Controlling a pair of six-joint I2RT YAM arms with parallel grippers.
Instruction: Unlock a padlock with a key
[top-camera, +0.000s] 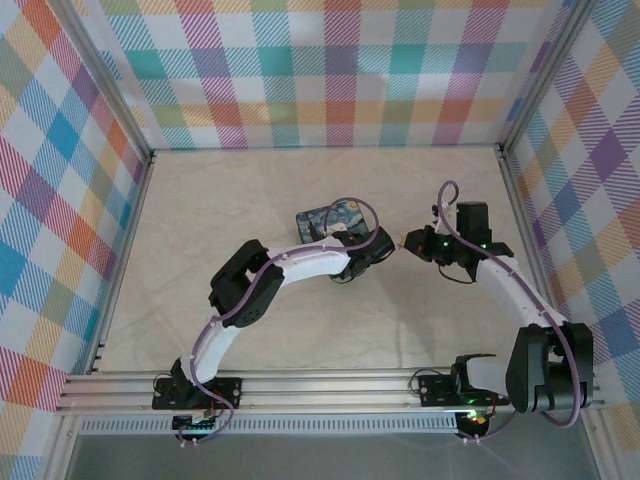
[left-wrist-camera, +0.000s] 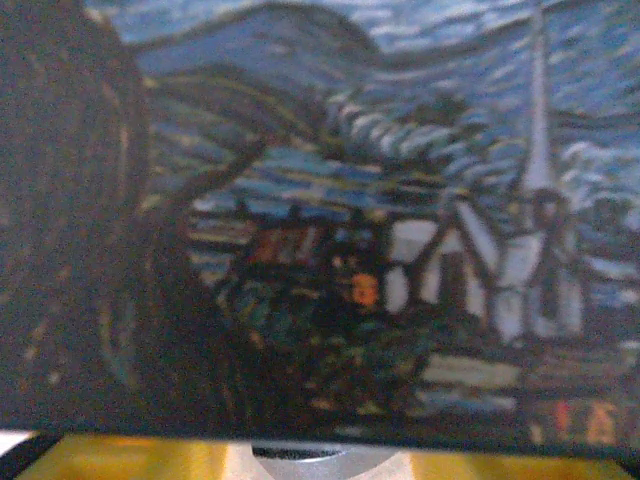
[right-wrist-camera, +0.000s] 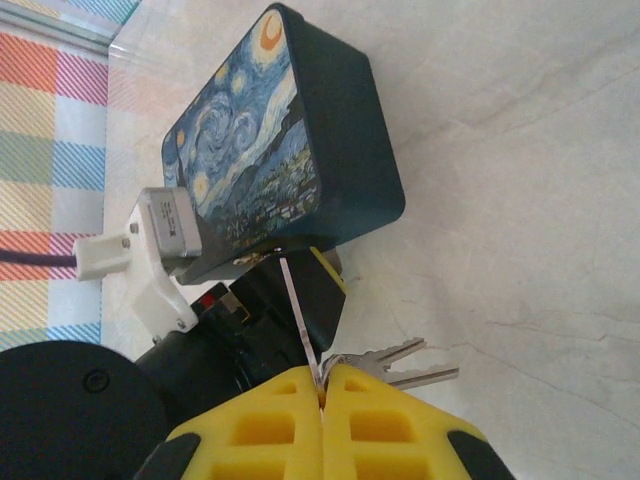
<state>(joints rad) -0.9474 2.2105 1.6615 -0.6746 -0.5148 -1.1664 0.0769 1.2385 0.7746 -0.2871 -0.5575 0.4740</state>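
Beside the Starry Night tin (right-wrist-camera: 300, 130), the right tool (right-wrist-camera: 322, 393) pinches the key (right-wrist-camera: 298, 310), its tip at the left tool (top-camera: 378, 248), whose grip cannot be told. The padlock is partly hidden, and the unlocking looks unfinished.

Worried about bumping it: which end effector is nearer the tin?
Left. The left end effector is close beside the tin; the right end effector, gripping the key, sits farther right.
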